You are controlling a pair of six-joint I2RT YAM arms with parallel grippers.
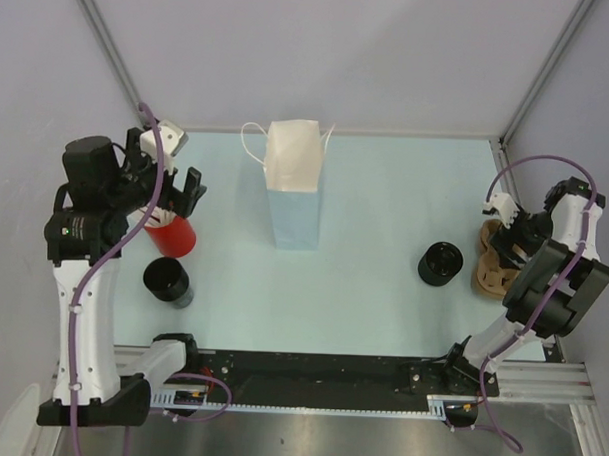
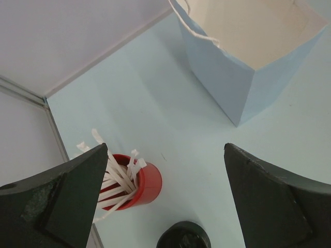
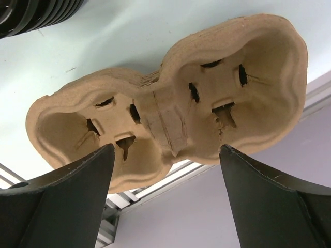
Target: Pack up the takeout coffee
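Red cup (image 2: 147,183) holds white straws (image 2: 118,175), coffee cup (image 1: 168,280) seems lidded; left gripper (image 2: 165,149) and right gripper (image 3: 166,147) gape.

This looks like a robot test cell in a lab. Plain grey walls (image 1: 341,49) on metal posts (image 1: 106,43) close in a pale-blue table (image 1: 385,211). The left arm (image 1: 83,280) and right arm (image 1: 543,286) are bolted to a rail (image 1: 319,374) at its edge.

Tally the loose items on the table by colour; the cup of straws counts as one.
Black: 2 (taller black cup at left; short black lidded cup at right)
Red: 1 (red cup of white straws)
Pale blue: 1 (pale-blue paper bag)
Brown: 1 (brown pulp cup carrier)
Total: 5
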